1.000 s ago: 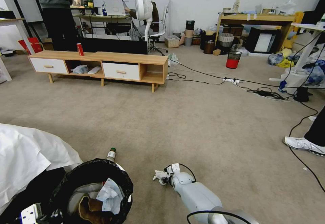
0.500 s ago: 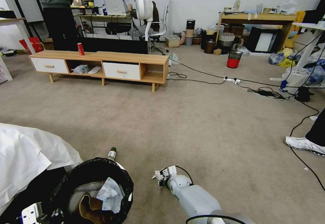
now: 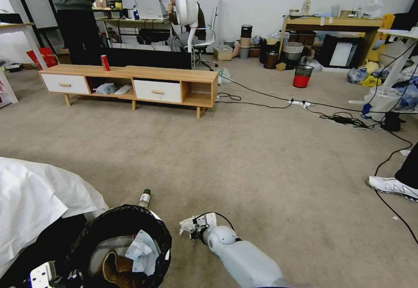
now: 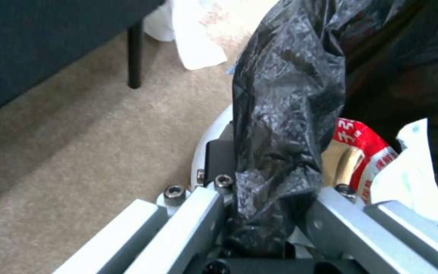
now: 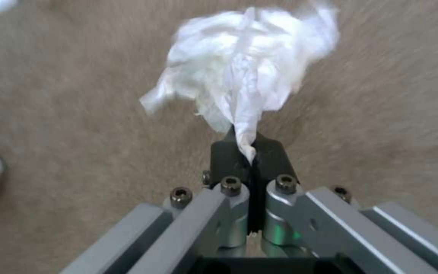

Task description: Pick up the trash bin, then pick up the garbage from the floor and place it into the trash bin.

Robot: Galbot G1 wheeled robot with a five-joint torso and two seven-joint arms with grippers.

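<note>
I have the right gripper (image 5: 249, 152) pinched tight on a crumpled white tissue (image 5: 244, 76), its two dark fingers pressed together on a twisted tail of the paper while the rest of the wad blooms out past the tips, clear of the carpet (image 3: 261, 166). What matters for the coming move is that the trash bin (image 3: 119, 244) lies to the left of that gripper in the head view, just beside it, with its open mouth facing up and a tissue and brown scrap already inside. The left gripper (image 4: 264, 213) holds the bin, clamped on the rim with the black liner (image 4: 285, 114) bunched between its fingers. A green-capped bottle (image 3: 143, 198) lies just beyond the bin, its neck pointing away from me.
</note>
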